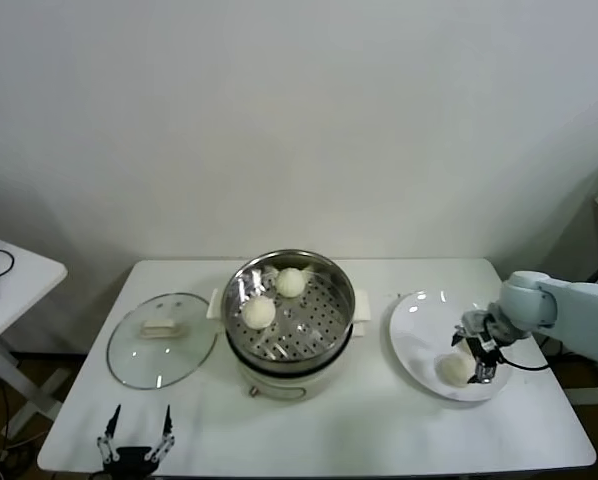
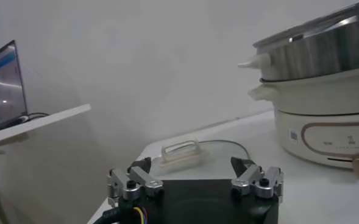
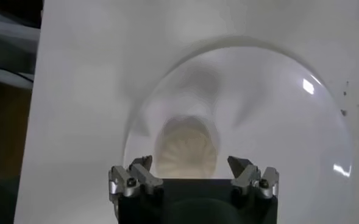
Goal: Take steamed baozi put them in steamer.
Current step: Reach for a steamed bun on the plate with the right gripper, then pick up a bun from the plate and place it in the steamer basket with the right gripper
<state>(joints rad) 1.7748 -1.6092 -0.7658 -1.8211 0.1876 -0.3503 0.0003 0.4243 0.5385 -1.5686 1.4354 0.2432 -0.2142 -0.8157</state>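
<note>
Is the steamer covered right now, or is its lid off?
Lid off. The steamer stands open with two baozi inside; the glass lid lies flat on the table on its left.

A white bench (image 1: 319, 440) is seen against a pale wall. At its middle the steamer (image 1: 290, 310) is carried, a steel basket atop a cream pot. A flat glass lid (image 1: 162, 339) is laid just beside it toward the left, and a white plate (image 1: 414, 335) is set near it toward the right.
</note>
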